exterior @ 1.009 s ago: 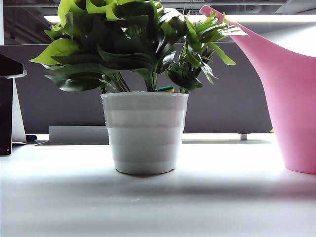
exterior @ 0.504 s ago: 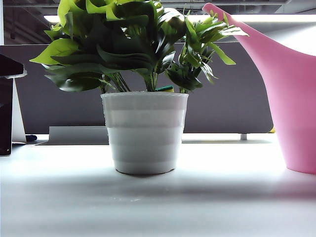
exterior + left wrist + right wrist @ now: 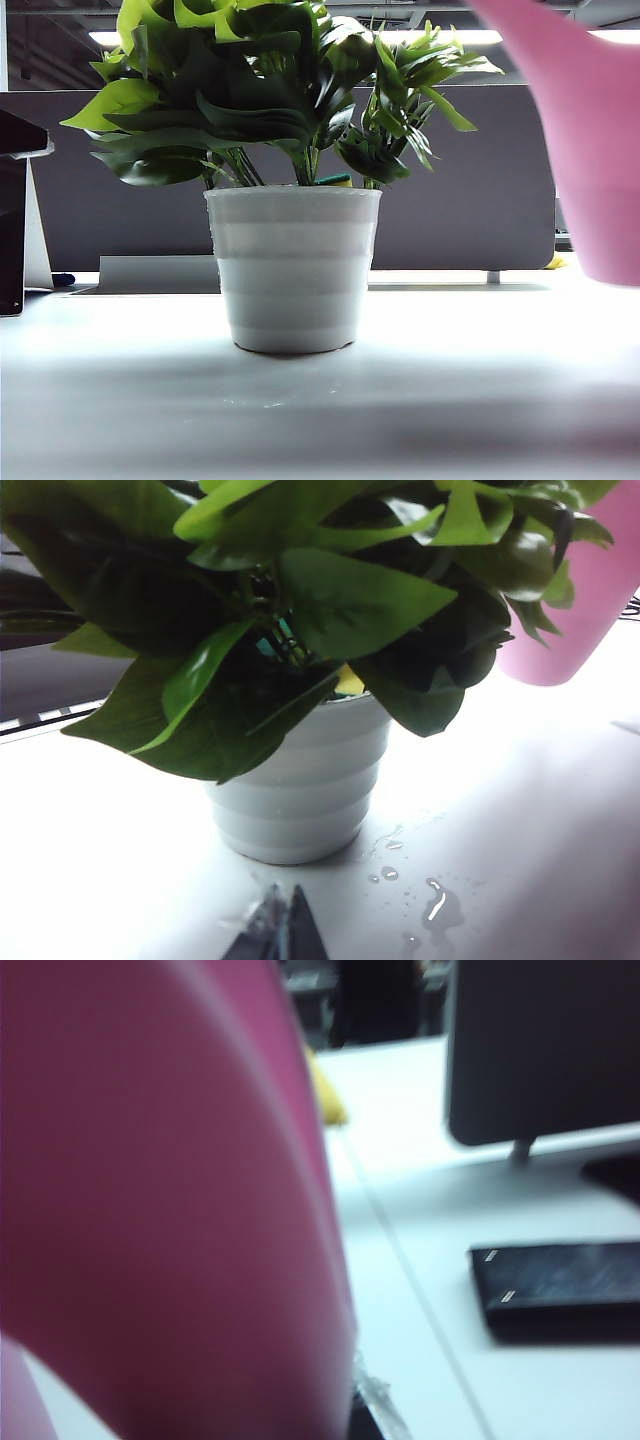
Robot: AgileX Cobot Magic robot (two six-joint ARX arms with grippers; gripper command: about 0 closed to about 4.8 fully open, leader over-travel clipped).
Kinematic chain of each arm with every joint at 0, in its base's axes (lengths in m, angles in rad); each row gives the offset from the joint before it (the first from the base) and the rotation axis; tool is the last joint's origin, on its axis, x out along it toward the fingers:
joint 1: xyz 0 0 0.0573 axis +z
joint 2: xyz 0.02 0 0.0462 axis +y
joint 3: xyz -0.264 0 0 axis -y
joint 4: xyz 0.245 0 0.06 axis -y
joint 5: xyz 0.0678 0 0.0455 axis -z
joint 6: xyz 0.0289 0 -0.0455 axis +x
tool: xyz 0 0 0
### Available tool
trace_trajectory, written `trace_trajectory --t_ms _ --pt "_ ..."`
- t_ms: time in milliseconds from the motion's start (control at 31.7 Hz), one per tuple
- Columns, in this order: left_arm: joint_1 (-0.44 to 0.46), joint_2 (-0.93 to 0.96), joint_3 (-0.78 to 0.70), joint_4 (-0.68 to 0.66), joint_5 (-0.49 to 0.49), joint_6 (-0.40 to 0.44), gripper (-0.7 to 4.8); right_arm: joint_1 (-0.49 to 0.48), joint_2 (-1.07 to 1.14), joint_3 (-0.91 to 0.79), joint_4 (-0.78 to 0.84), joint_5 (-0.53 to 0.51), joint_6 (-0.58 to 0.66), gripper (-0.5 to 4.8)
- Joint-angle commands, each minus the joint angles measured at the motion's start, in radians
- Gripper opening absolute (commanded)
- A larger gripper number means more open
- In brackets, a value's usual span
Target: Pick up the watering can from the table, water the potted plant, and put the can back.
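While the left tool (image 3: 280, 925) rests clenched, the right tool, grasping the watering can (image 3: 590, 150), has lifted it off the table (image 3: 400, 400).

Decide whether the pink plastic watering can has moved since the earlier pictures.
Yes. The pink plastic watering can has risen off the grey-white table, beside the unmoved white ribbed pot.

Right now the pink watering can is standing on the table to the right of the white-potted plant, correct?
Not standing: the exterior view shows the watering can lifted clear of the table, its base in the air. It is right of the potted plant.
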Motion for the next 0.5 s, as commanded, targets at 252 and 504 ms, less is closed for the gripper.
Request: trace_trajectory --t_ms 252,504 --pt "0.004 0.001 0.001 0.009 0.002 -0.003 -0.05 -0.002 -0.303 0.016 -0.193 0.038 -0.086 -0.06" --pt "0.081 0.001 0.001 0.009 0.004 -0.003 -0.05 -0.001 -0.458 0.080 -0.403 0.069 -0.215 -0.06"
